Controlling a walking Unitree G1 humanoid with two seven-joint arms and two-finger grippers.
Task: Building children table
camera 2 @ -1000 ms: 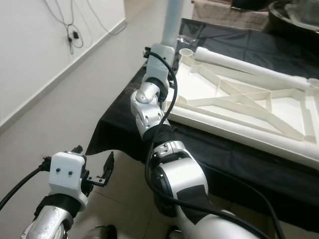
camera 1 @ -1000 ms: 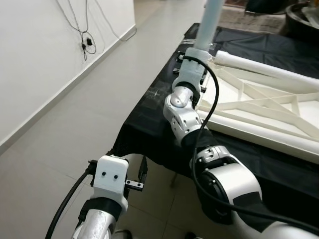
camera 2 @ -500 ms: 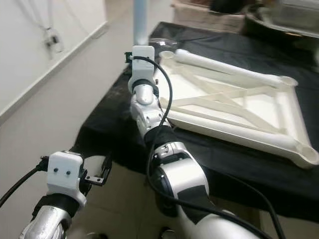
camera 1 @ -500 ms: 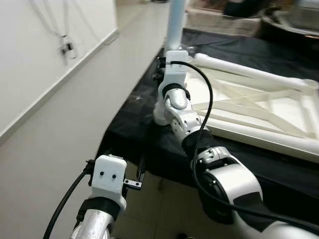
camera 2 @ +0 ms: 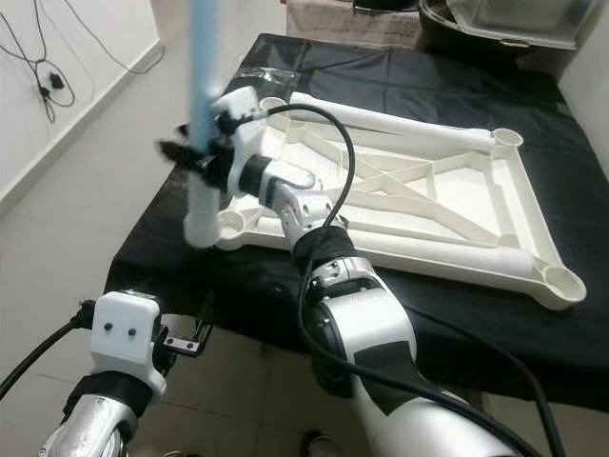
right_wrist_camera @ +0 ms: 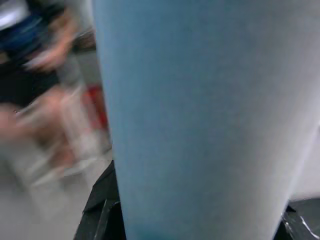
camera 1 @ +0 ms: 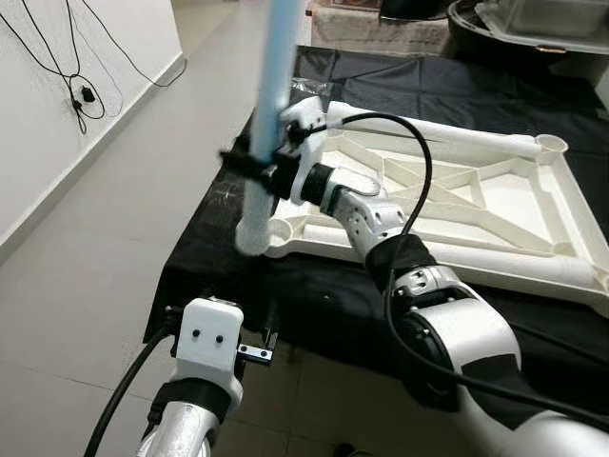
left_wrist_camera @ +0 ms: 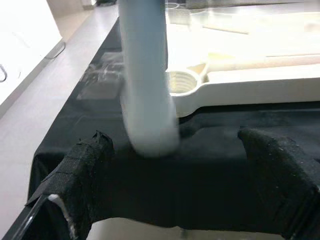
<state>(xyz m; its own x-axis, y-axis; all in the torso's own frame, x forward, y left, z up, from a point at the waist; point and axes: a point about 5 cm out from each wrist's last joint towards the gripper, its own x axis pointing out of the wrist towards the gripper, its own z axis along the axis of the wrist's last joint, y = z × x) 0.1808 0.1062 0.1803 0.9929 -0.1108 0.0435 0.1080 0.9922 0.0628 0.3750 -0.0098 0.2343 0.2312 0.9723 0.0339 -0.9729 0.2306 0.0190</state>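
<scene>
My left gripper (camera 1: 255, 345) hangs nearest me, low, just below the near edge of the black cloth (camera 1: 314, 286), fingers (left_wrist_camera: 85, 175) spread wide apart, holding nothing. Left wrist view looks between those fingers: the bottom end of the pale blue leg (left_wrist_camera: 146, 90) hovers over the cloth just beside the tabletop's corner socket (left_wrist_camera: 181, 82), not seated in it.

My right gripper (camera 1: 255, 171) reaches out over the near-left corner of the white tabletop (camera 1: 457, 200) and is clamped on the pale blue leg (camera 1: 268, 114), gripping it partway up. The leg stands near upright, slightly motion-blurred, its lower end just outside that corner, over the cloth. Right wrist view: blue tube (right_wrist_camera: 200, 115) very close with my black fingers (right_wrist_camera: 102, 210) at its sides; blurred background, can't make it out.

The tabletop lies upside down on the cloth, ribbed underside up, round sockets at its corners; far-right socket (camera 2: 506, 138) and near-right socket (camera 2: 561, 281) both open. A black cable (camera 1: 419, 152) from my right arm loops across the tabletop's near-left part.

Left of the tabletop: pale tiled floor (camera 1: 105, 219), white wall with dangling black wires (camera 1: 71, 76). Beyond the tabletop's far edge: a dark tub with a clear lid (camera 2: 504, 14) and something beige, partly cut off.
</scene>
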